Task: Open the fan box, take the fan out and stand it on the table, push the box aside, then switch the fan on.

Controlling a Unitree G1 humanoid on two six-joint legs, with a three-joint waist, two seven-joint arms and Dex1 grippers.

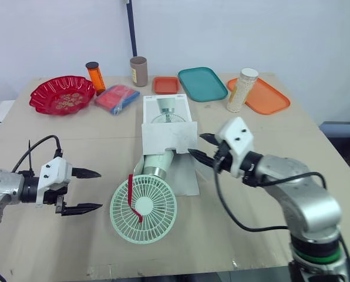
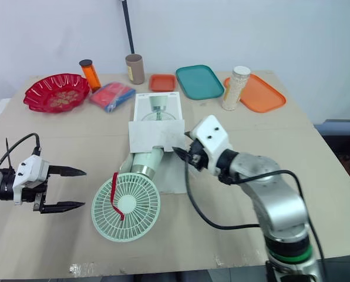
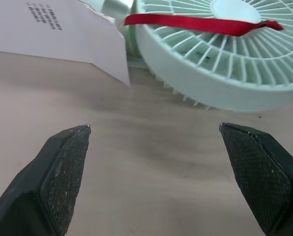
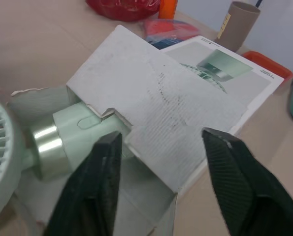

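- The box lies open on the bench.
- The fan is half out, lying down.
- The left gripper beside the fan is spread wide and the right gripper by the box flap is about half open, both empty.
- Standing the fan up, pushing the box away and switching on are left.

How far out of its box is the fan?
Partly out: the fan lies with its head on the table, its base under the box flap.

The left end effector is held level, with fingers spread wide, and is pointed toward the robot's right. The right end effector is held with fingers parted and is pointed leftward, elbow bent.
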